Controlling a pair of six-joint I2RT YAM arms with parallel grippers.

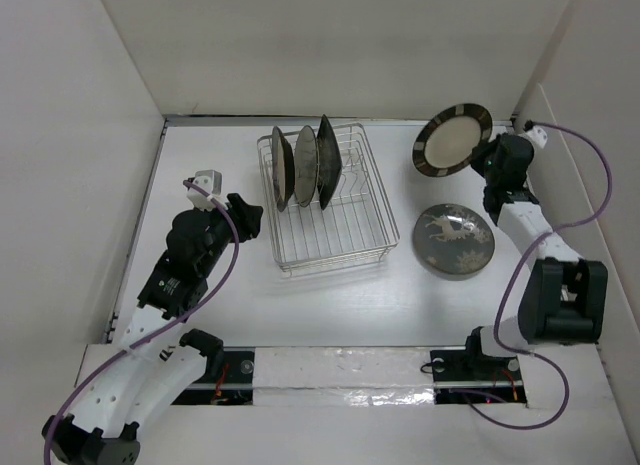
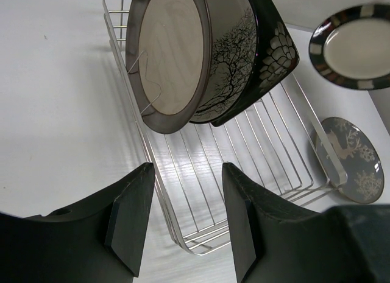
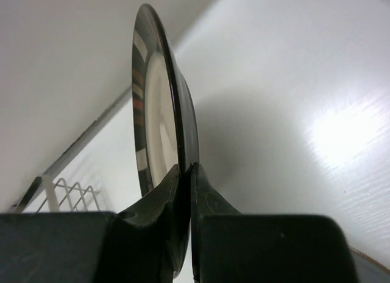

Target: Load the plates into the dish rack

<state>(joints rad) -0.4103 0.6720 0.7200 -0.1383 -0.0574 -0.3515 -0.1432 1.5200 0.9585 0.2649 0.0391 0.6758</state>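
The silver wire dish rack stands mid-table. Three plates stand upright in it: a grey-rimmed plate with a pale centre, the cream branch-pattern plate and the black square flower plate. My right gripper is shut on the rim of the black-rimmed plate, holding it tilted above the table right of the rack; its fingers pinch the plate's edge in the right wrist view. The grey deer plate lies flat on the table. My left gripper is open and empty at the rack's left side.
White walls enclose the table at the back, left and right. The rack's near half holds no plates. The deer plate lies just right of the rack. A purple cable loops beside the right arm.
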